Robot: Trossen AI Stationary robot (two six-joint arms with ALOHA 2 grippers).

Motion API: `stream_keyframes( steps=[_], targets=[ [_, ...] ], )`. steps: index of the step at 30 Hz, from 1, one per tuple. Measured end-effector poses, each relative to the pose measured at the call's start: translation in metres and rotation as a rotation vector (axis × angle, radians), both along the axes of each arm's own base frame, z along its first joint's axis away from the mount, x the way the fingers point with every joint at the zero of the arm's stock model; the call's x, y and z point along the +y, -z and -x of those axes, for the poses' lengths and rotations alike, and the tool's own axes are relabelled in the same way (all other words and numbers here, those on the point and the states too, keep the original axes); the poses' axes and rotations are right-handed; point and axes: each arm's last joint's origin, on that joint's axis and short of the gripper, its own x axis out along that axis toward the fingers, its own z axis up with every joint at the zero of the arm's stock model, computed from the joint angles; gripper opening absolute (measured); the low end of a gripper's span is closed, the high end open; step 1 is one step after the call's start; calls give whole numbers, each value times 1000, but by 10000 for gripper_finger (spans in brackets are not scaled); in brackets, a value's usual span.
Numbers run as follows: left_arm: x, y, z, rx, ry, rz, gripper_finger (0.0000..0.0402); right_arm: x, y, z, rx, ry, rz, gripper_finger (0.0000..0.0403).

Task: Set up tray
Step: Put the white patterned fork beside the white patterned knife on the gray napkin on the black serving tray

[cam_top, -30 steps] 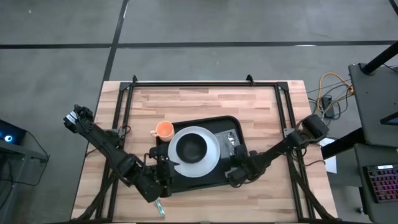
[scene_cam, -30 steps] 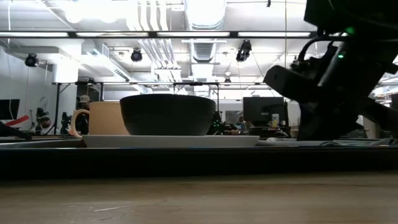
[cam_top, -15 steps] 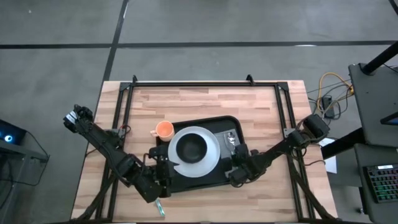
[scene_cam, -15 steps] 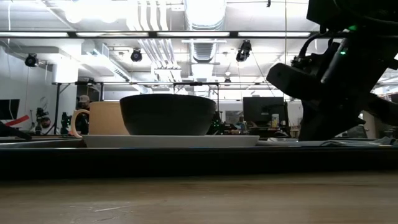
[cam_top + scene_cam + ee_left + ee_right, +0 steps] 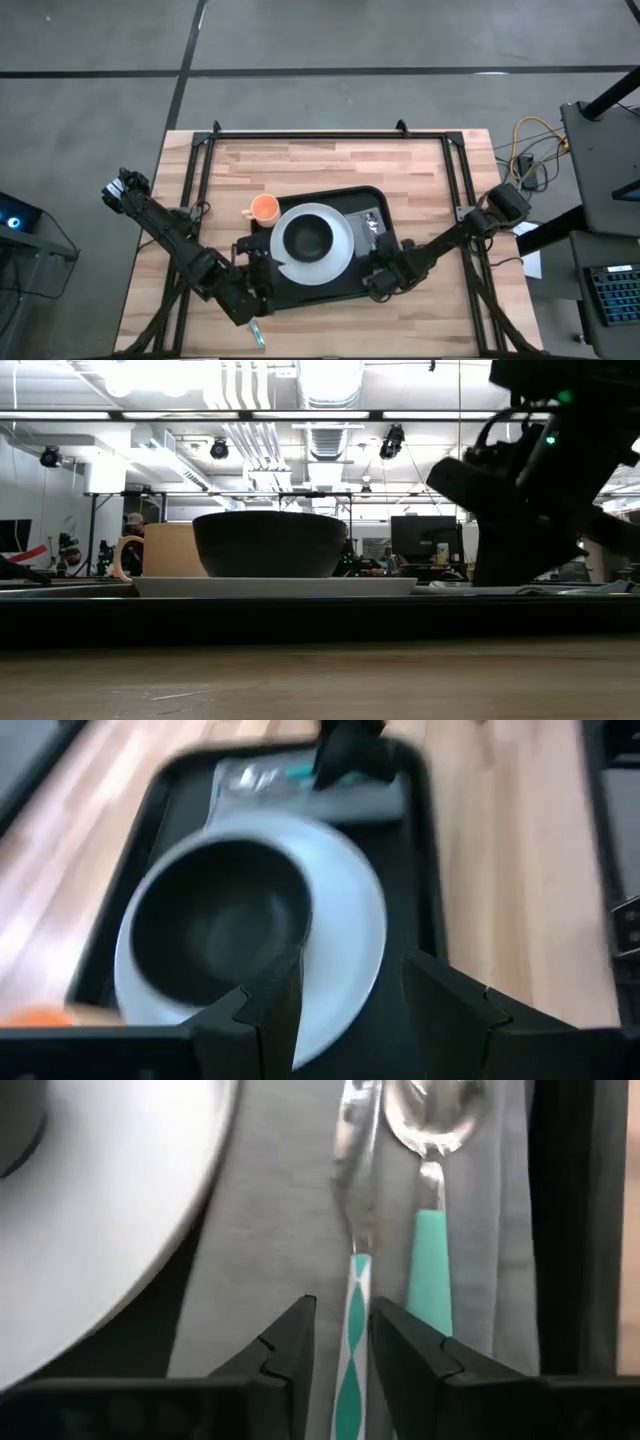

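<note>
The black tray lies mid-table. On it stand a white plate holding a black bowl, and a grey cloth at its right end. A utensil with a teal-and-white patterned handle and a teal-handled spoon lie on the cloth. My right gripper is open low over the cloth, with its fingers on either side of the patterned handle and a gap showing. My left gripper is open by the tray's near left corner, at the plate's rim.
An orange cup stands in the tray's far left corner. A small teal object lies at the table's near edge behind my left arm. Black frame rails run along the table's left, right and far sides.
My right arm has risen slightly over the cloth. The cutlery, plate, bowl and cup have stayed where they were.
</note>
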Motion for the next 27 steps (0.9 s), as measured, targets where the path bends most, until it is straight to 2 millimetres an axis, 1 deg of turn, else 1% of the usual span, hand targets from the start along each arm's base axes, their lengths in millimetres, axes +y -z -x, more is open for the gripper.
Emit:
stream_keyframes(
  steps=[2,5,8,13,17,20,23,25,27],
  targets=[
    [1,4,6,43,-55,27,152,0,-7,-1,26,-59,21,93],
    [2,14,20,98,-176,68,152,0,-20,-2,16,-121,77,94],
    [-1,28,34,113,-311,146,152,1,-39,-5,4,-239,175,93],
    [-14,61,59,118,-499,328,152,-1,-68,-5,27,-417,293,100],
    [-23,90,79,79,-627,493,152,-3,-83,0,38,-509,339,114],
    [-27,108,85,41,-708,631,152,-6,-88,4,57,-559,370,125],
    [-30,123,85,16,-726,744,152,-8,-90,7,81,-595,404,136],
    [-33,129,83,7,-737,788,151,-9,-91,9,94,-614,418,143],
    [-35,132,81,6,-752,789,150,-10,-90,10,112,-633,430,148]
  ],
)
